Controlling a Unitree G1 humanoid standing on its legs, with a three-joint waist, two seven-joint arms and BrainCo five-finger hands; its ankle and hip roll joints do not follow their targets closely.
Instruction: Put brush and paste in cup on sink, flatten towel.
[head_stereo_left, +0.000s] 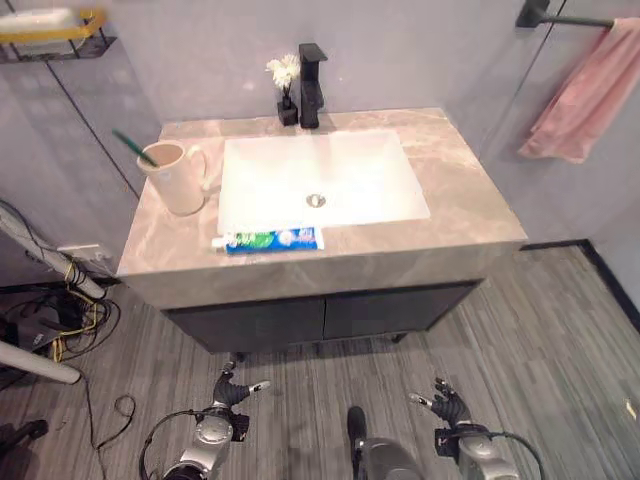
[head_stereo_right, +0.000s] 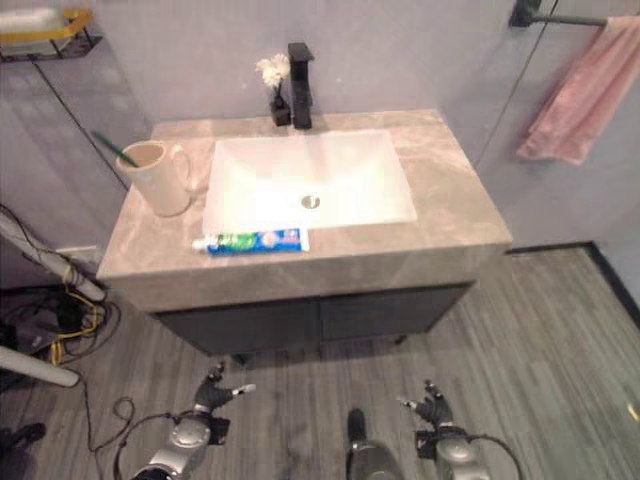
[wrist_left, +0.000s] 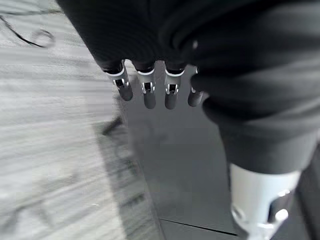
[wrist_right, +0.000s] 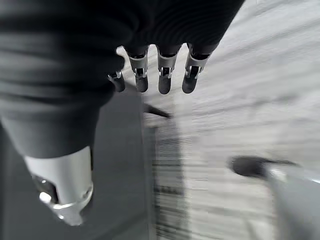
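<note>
The brush (head_stereo_left: 128, 146) is already standing in the cup (head_stereo_left: 176, 178). The paste (head_stereo_left: 268, 239), well ahead of both relaxed, empty hands (head_stereo_left: 232, 392) (head_stereo_left: 449, 404), is to be grasped next; the towel (head_stereo_left: 588, 95) hangs far right.

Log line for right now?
toothbrush: in cup | toothpaste: on counter | towel: bunched on bar | left hand, right hand: low, open
</note>
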